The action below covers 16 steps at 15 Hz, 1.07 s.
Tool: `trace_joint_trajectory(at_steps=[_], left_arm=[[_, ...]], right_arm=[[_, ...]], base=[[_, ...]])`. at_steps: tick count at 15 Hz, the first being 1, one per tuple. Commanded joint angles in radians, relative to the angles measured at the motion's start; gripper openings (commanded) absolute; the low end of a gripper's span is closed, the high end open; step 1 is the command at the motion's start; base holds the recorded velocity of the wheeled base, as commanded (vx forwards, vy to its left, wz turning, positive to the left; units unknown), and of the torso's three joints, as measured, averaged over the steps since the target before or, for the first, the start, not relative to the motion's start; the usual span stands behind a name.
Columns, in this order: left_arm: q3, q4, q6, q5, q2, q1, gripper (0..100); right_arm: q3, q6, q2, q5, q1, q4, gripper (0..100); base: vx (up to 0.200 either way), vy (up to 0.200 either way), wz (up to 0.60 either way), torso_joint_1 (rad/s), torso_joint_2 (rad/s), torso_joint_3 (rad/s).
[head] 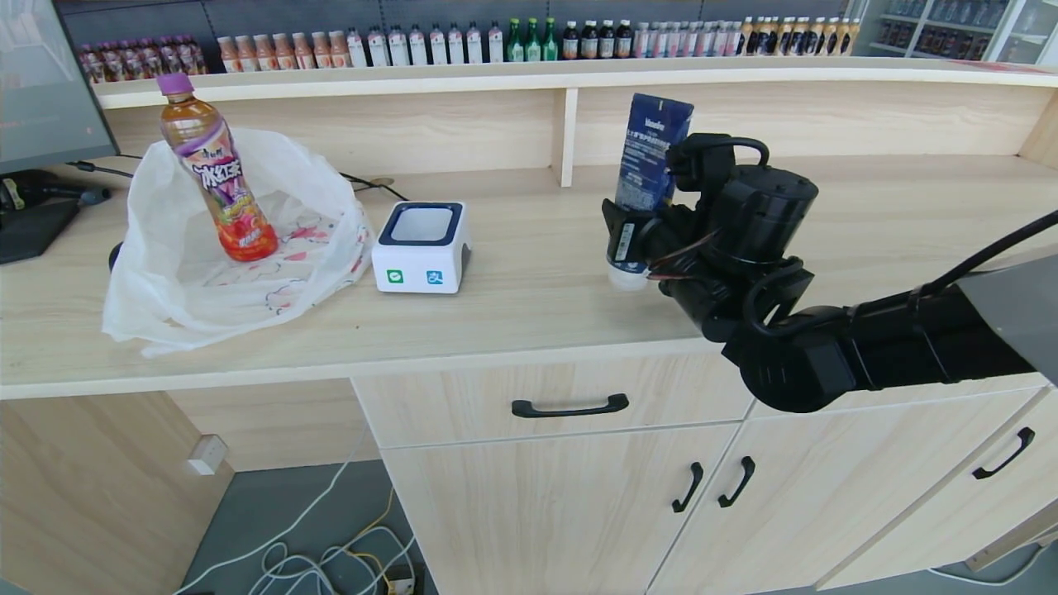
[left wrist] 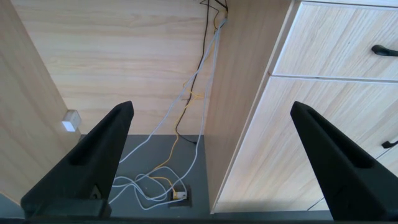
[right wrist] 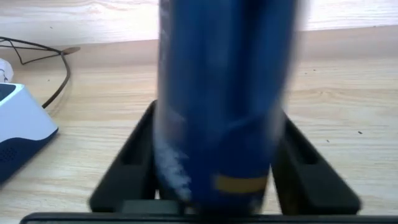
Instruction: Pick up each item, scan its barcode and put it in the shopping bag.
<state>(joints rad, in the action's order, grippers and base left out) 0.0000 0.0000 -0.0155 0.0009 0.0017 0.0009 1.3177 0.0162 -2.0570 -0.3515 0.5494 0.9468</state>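
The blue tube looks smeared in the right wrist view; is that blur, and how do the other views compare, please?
Right wrist view: the blue tube, close to the lens between the right gripper's fingers, is blurred; the counter behind is crisp. Head view: tube sharp, but the counter's straight edges bow. Left wrist view: evenly lit, no glare.

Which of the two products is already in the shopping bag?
The purple-capped tea bottle, inside the white bag; the blue tube stands between the right tool's fingers.

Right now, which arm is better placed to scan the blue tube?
Right: the right gripper is closing on the blue white-capped tube near the white box scanner; the open left gripper hangs below the wooden counter.
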Motion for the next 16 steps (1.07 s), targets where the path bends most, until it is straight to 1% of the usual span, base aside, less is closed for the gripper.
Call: trace_joint_trajectory(at_steps=[1,11,16], left_arm=[[0.000,0.000,0.000,0.001,0.000,0.001,100],[0.000,0.000,0.000,0.001,0.000,0.001,100],[0.000,0.000,0.000,0.001,0.000,0.001,100]], right_arm=[[0.002,0.001,0.000,0.000,0.001,0.000,0],[-0.002,-0.001,0.006,0.000,0.004,0.001,0],[-0.005,0.002,0.046,0.000,0.007,0.000,0]], base=[[0.000,0.000,0.00,0.000,0.00,0.000],[0.000,0.000,0.00,0.000,0.00,0.000],[0.000,0.000,0.00,0.000,0.00,0.000]])
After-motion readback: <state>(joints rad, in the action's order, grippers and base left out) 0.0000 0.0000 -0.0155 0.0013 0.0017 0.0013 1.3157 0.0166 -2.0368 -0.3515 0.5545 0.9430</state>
